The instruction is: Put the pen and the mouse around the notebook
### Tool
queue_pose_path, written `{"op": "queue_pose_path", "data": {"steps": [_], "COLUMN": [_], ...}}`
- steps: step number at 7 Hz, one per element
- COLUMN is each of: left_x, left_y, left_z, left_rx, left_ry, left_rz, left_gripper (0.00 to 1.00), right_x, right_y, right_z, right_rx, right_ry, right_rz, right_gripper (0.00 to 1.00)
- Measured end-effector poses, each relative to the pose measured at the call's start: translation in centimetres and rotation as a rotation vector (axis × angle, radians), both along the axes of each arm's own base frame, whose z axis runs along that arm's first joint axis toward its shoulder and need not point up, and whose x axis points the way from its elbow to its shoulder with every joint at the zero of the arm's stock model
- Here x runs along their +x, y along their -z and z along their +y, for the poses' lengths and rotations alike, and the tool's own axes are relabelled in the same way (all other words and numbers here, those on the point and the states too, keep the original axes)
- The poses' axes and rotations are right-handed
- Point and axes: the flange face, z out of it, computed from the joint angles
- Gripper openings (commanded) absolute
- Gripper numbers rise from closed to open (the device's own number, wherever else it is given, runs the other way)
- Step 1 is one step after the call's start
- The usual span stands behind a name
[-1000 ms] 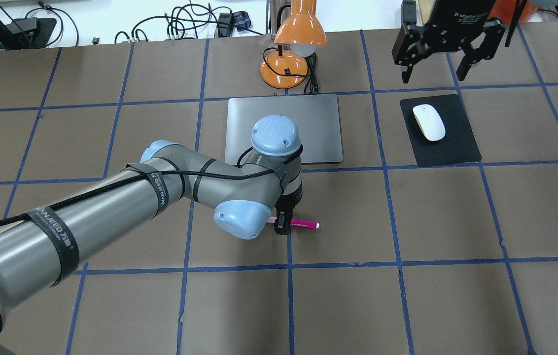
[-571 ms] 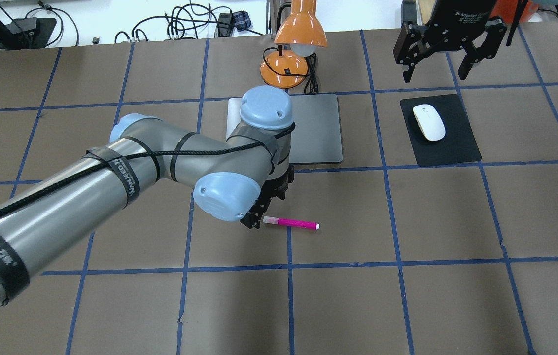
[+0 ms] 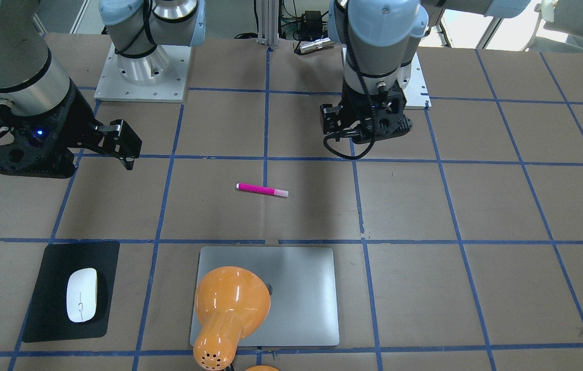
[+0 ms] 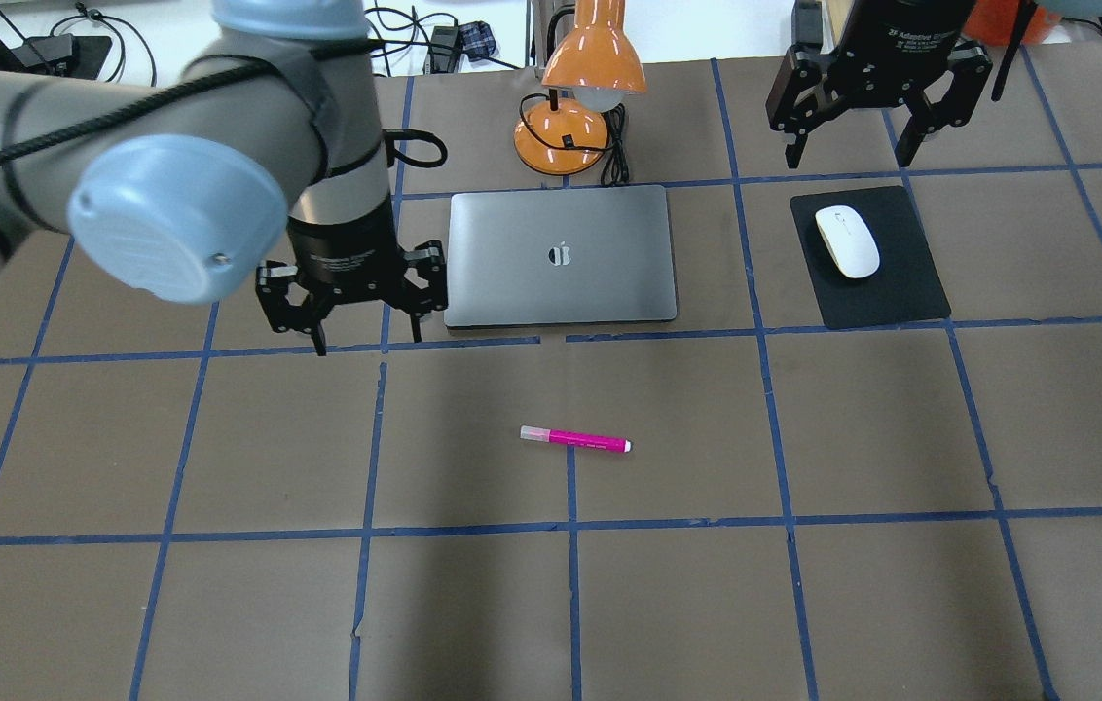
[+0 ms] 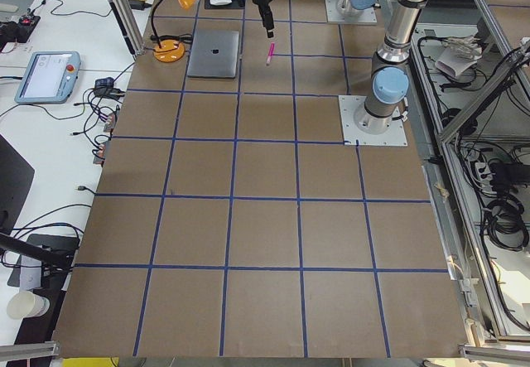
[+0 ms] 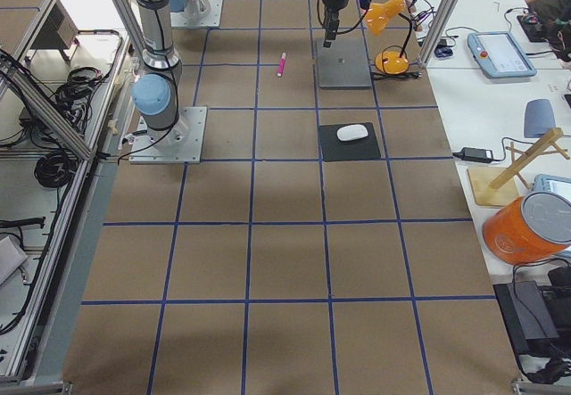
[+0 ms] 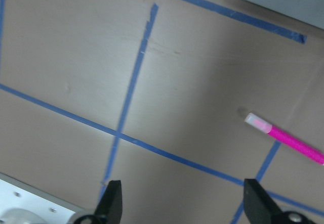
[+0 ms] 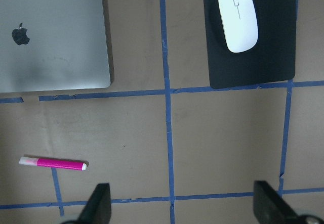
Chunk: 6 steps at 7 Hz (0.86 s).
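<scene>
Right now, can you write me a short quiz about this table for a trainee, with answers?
1. Fill in: the pen on the table is ____ in colour.
2. True or false: the left gripper holds the pen.
3. Off to one side of the notebook, the mouse rests on: A) the bare table, B) the black mat, C) the pen.
Key: 1 pink; 2 false, the left gripper is open; 3 B.
</scene>
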Motion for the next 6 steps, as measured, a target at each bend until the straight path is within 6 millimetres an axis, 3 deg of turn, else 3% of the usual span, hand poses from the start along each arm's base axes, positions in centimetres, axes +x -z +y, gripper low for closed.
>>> {"op": "queue_pose_path", "data": {"steps": [2,4,6], "left_x": [4.2,4.9,5.0], "left_y": [-4.0,-5.5,-5.8], "left_z": [-0.2,-0.7,-0.7], "left_rx": [-0.059,-0.093,-0.101], "left_ry": [0.081,0.024,0.005], "left_rz": [0.039,0.069,0.074], "left_gripper": [1.00,1.00,1.00], "right_x": [0.1,0.1,0.1], "right_y": [0.5,1.1,0.8], "right_z": [1.7,2.7,2.6], "right_rx": [-0.022,-0.071,-0.099], "right_ry": [0.010,0.015,0.018], "right_rz": [-0.003,-0.003,-0.001], "right_gripper": [1.00,1.00,1.00]}}
